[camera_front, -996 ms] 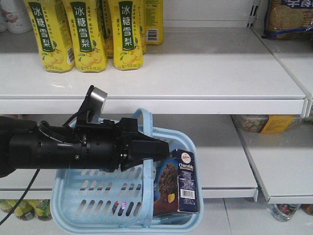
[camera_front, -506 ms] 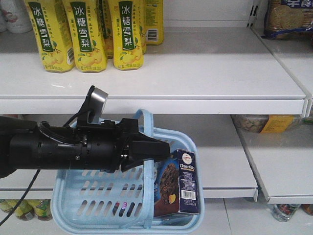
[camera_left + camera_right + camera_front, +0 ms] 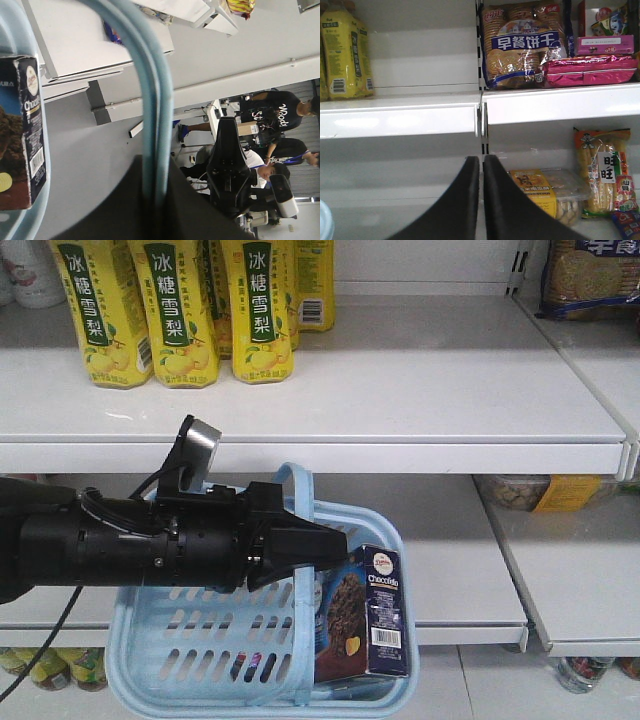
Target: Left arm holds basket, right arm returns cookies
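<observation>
The front camera faces the shelves (image 3: 400,390) closely, as does the right wrist's; the left wrist's hugs the basket (image 3: 155,100).

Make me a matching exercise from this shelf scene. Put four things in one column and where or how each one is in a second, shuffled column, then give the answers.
Column one:
1. basket
2. cookie box
3. yellow drinks
4. right gripper

Column two:
A. standing on the upper shelf
B. closed and empty
C. hanging by its handle from the left gripper
D. upright inside the basket, at its right end

Pairs: 1-C, 2-D, 3-A, 4-B
</observation>
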{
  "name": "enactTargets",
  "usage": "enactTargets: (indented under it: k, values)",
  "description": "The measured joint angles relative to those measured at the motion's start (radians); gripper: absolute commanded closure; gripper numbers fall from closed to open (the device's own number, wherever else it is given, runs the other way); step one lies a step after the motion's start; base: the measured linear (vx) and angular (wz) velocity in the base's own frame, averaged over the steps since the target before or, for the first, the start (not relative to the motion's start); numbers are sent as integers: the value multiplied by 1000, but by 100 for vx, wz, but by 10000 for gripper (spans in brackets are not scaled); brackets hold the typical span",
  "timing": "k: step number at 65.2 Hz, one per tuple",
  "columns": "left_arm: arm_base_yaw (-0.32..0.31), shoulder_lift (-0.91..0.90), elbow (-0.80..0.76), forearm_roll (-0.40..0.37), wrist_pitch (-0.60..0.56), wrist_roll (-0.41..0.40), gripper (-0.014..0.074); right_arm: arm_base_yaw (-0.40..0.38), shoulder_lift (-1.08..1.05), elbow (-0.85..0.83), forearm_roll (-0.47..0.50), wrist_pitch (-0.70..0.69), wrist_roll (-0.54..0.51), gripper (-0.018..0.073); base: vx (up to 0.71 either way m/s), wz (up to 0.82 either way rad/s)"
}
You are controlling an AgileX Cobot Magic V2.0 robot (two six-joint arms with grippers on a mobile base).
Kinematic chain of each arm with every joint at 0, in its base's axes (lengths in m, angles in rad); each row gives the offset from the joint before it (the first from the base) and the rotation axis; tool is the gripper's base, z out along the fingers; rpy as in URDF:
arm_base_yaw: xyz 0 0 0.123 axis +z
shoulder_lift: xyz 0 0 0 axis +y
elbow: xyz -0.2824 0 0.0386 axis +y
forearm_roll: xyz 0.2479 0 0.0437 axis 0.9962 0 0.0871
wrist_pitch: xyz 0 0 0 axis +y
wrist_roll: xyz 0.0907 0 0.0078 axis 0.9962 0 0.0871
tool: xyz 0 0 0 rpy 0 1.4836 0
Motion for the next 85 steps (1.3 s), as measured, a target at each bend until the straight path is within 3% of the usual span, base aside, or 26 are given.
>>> enactTargets:
  k: [26,54,62,85]
  values:
    - [0,0,0,0,0,0,599,0,308,-326,0,234,0,570,0,0]
    - [0,0,0,0,0,0,599,0,488,-347,0,252,26,546,0,0]
    - [0,0,0,0,0,0,599,0,494,-347,0,252,29,488,0,0]
    - [0,0,0,0,0,0,599,0,494,-347,16,251,41,205,0,0]
